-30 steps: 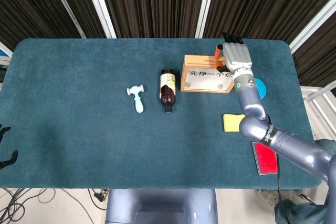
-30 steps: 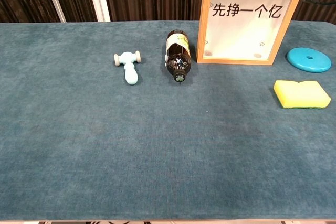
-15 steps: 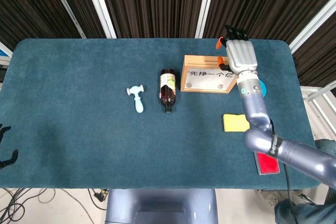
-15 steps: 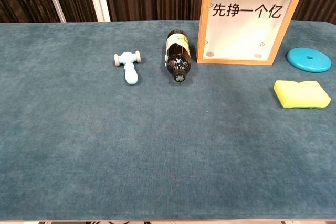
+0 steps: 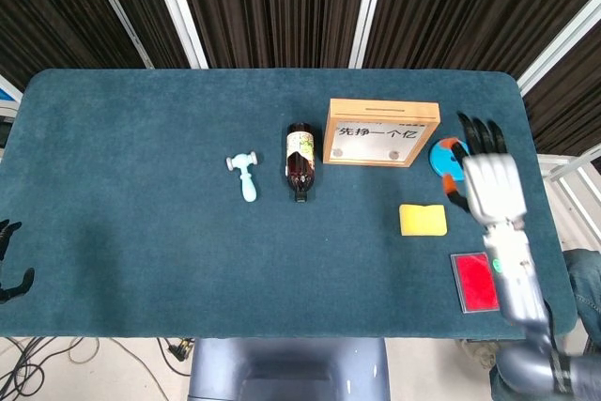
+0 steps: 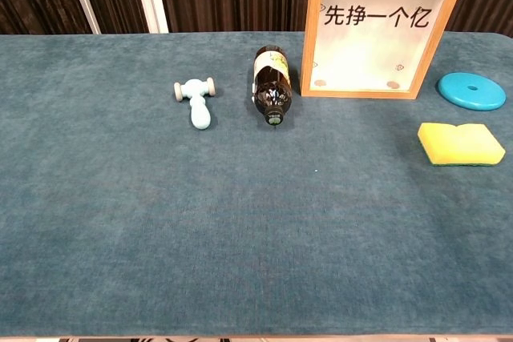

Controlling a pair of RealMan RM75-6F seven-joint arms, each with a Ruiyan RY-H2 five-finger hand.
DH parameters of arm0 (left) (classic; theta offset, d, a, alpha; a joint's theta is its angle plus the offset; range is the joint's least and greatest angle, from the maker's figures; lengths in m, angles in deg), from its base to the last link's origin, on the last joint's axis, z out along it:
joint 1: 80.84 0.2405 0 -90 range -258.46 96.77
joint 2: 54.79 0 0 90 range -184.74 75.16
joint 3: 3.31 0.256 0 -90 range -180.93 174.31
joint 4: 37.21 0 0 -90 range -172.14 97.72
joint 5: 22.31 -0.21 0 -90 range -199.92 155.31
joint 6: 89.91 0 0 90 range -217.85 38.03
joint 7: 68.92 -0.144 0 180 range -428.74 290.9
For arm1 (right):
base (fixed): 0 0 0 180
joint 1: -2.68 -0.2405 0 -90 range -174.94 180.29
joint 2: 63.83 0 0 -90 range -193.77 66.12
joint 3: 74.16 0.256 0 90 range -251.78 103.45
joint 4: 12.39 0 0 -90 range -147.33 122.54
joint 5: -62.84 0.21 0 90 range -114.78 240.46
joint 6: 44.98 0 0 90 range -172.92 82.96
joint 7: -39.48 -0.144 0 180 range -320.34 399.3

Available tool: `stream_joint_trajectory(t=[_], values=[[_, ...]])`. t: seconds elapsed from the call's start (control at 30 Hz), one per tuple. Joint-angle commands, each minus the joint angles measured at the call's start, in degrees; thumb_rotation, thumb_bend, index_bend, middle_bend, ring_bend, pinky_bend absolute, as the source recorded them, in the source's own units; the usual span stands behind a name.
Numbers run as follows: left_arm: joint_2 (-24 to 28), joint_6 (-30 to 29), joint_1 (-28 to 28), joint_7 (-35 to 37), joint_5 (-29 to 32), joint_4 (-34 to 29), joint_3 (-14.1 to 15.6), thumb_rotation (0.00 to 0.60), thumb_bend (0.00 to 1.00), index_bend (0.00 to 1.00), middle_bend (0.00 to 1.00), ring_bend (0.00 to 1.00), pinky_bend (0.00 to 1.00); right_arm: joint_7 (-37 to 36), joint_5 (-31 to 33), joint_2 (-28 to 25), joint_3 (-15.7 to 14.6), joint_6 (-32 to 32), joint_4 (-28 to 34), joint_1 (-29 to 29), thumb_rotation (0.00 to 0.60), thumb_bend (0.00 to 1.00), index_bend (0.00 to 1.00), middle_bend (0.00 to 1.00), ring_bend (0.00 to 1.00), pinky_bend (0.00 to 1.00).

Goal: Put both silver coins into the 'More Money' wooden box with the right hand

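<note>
The 'More Money' wooden box (image 5: 381,132) (image 6: 383,30) stands upright at the back right of the table. Behind its clear front, two silver coins lie at the bottom: one at the left corner (image 6: 320,83), one at the right corner (image 6: 393,84). My right hand (image 5: 488,180) hovers to the right of the box, beside the blue disc, fingers spread and holding nothing. It does not show in the chest view. Only dark fingertips of my left hand (image 5: 9,274) show at the far left edge of the head view.
A brown bottle (image 5: 300,160) (image 6: 271,86) lies just left of the box. A light blue toy hammer (image 5: 245,176) lies further left. A blue disc (image 5: 441,155), a yellow sponge (image 5: 423,220) and a red card (image 5: 474,281) sit on the right side.
My right hand has pulled back from above the box's top and moved toward the front right, past the blue disc. The box and coins have stayed put.
</note>
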Motion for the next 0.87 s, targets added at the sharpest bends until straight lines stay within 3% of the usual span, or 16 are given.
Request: stream_joint_trajectory(t=[0.03, 0.17, 0.3, 0.57, 0.87], values=[[-0.06, -1.06, 0.12, -0.16, -2.04, 0.42, 0.35, 0.6, 0.4, 0.07, 0.0, 0.0, 0.1, 0.56, -5.28, 1.28, -6.62, -4.48, 1.15, 7.28, 0.6, 0.51, 0.23, 0.01, 0.0, 0.0], [-0.32, -3.28, 0.63, 0.39, -4.85, 1.33, 0.45, 0.6, 0.4, 0.06, 0.0, 0.0, 0.09, 0.15, -8.55, 2.97, -10.78, -7.67, 0.77, 12.9, 0.6, 0.49, 0.22, 0.01, 0.0, 0.0], [-0.63, -5.45, 0.84, 0.56, -7.73, 3.11, 0.38, 0.6, 0.4, 0.06, 0.0, 0.0, 0.08, -1.92, -10.46, 5.34, -11.94, -10.43, -3.0, 17.05, 0.6, 0.48, 0.22, 0.0, 0.0, 0.0], [-1.85, -9.95, 1.03, 3.51, -15.38, 7.96, 0.57, 0.6, 0.4, 0.06, 0.0, 0.0, 0.05, -7.1, -14.4, 9.51, -12.19, -12.43, -11.37, 22.2, 0.6, 0.43, 0.22, 0.0, 0.0, 0.0], [-4.14, -13.67, 0.46, 6.23, -22.06, 13.76, 0.79, 0.6, 0.4, 0.06, 0.0, 0.0, 0.05, -8.25, -17.22, 9.62, -10.44, -11.93, -12.87, 23.8, 0.6, 0.43, 0.21, 0.0, 0.0, 0.0]])
